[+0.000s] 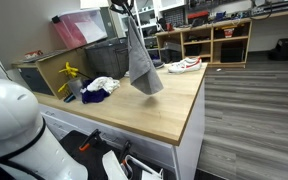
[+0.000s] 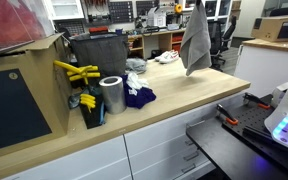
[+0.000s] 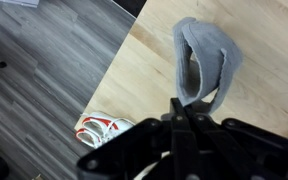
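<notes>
The gripper (image 3: pixel 187 104) is being shown nearest the lens in the wrist view. Its black body is being blurred and cut off by the lower edge. Its fingers are being pressed together on a fold of the grey towel (image 3: pixel 206 55), which is hanging directly beneath them above the wooden countertop (image 3: pixel 259 95). At the left of that view, a white-and-red sneaker (image 3: pixel 102 130) is being partly hidden behind the gripper body, at the countertop's edge.

In the first exterior view the gripper (image 1: pixel 127 8) (image 2: pixel 197 6) is being cropped by the top edge, so only its tip is being seen. The grey towel (image 1: pixel 142 60) (image 2: pixel 194 45) is being held clear of the countertop (image 1: pixel 154 110) (image 2: pixel 184 95), with its lower hem lifted off the wood.

From left to right in an exterior view, yellow objects (image 2: pixel 76 72) too tangled to name are being followed by a grey bin (image 2: pixel 99 52), whose contents cannot be made out. A silver cylinder (image 2: pixel 111 95) is being stood in front of the bin. A dark-blue cloth (image 2: pixel 137 97) is lying beside it, and the sneaker (image 2: pixel 167 57) is sitting farther back, near the hanging towel.
</notes>
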Tool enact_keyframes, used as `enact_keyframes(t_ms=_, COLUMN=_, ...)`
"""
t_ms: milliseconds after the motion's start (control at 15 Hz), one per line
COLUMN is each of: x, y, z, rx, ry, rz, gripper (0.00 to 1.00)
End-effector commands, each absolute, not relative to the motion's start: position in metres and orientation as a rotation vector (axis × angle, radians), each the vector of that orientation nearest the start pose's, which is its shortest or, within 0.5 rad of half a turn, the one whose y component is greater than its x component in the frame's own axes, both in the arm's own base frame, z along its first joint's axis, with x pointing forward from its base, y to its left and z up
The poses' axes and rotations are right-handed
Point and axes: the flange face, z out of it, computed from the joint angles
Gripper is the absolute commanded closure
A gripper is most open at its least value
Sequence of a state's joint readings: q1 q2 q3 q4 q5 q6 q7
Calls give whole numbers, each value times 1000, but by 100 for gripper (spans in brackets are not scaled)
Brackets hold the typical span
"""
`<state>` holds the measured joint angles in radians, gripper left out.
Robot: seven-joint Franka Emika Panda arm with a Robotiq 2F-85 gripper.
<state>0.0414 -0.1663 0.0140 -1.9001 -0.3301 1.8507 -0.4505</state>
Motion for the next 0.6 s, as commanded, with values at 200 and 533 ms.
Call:
enact_keyframes(t_ms=200, x=502, y=25, z=573, rx=-3241, ry=-1190, rz=87, gripper=99)
enact_keyframes(t_ms=533, x=488, y=34, z=570, rx=-3153, ry=-1278, rz=188, gripper=99)
